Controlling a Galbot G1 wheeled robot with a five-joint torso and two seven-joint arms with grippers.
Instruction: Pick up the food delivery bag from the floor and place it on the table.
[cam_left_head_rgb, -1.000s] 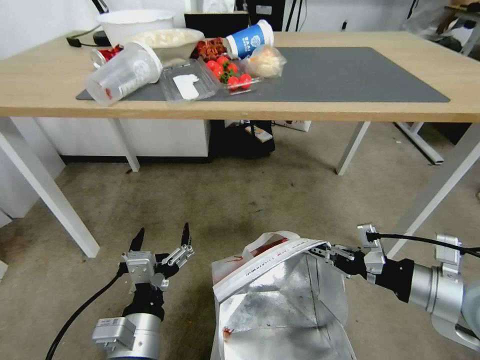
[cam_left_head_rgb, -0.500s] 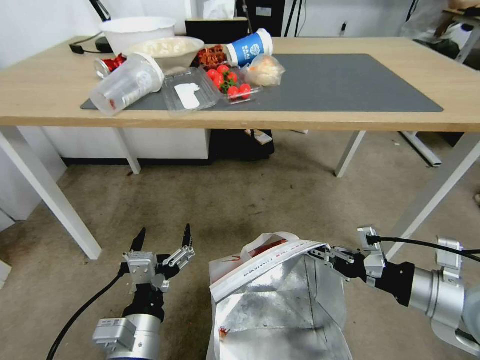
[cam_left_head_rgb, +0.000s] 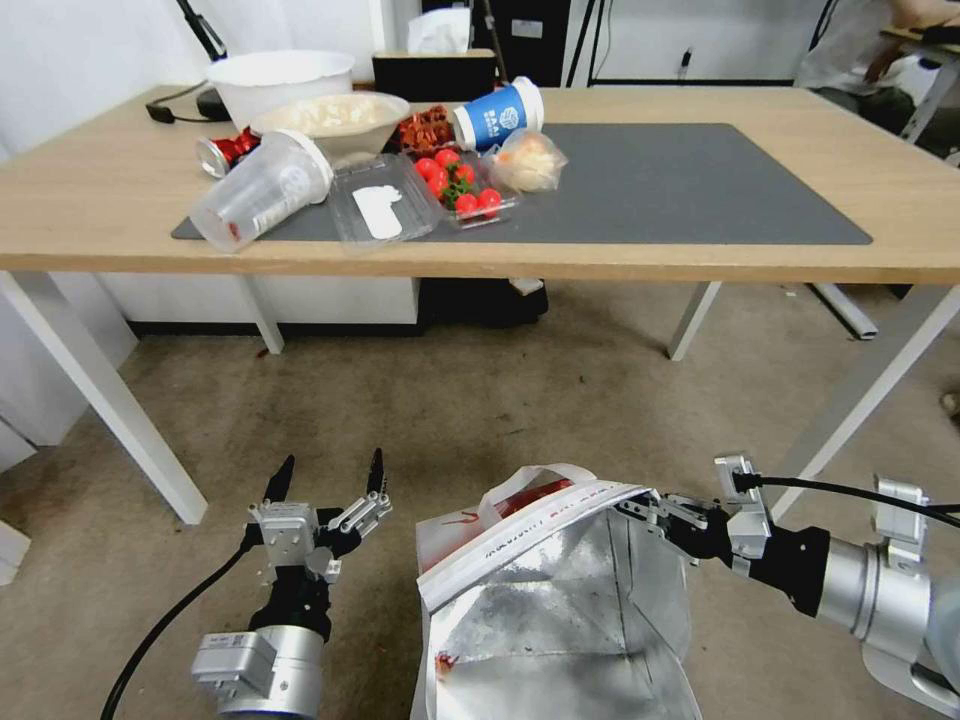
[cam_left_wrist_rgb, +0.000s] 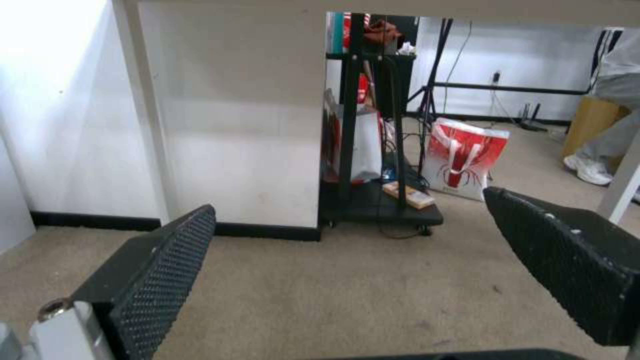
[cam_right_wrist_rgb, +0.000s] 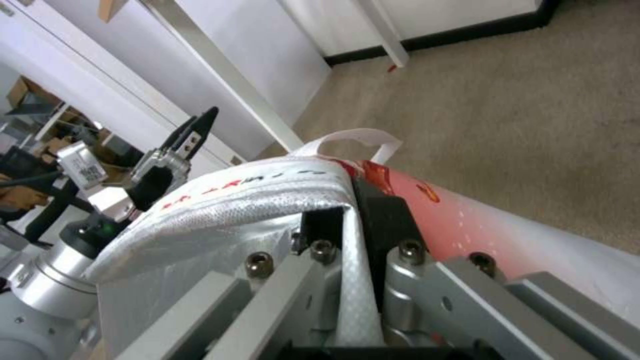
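Your right pincer (cam_left_head_rgb: 640, 505) is clenched on the food delivery bag's (cam_left_head_rgb: 560, 610) soft, floppy rim, left pincer (cam_left_head_rgb: 325, 478) released beside it—grip the folded hem, it'll sag.

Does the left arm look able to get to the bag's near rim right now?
Probably yes: the left pincer is open, just beside the bag, with bare floor between. The right pincer grips the opposite rim.

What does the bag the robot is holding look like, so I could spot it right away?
Look below the long wooden table, down by the floor between the two grippers. The food delivery bag is a big boxy sack gaping open, its rim pinched in the right gripper. Its shiny silver lining, red-and-white outside and white strap set it apart.
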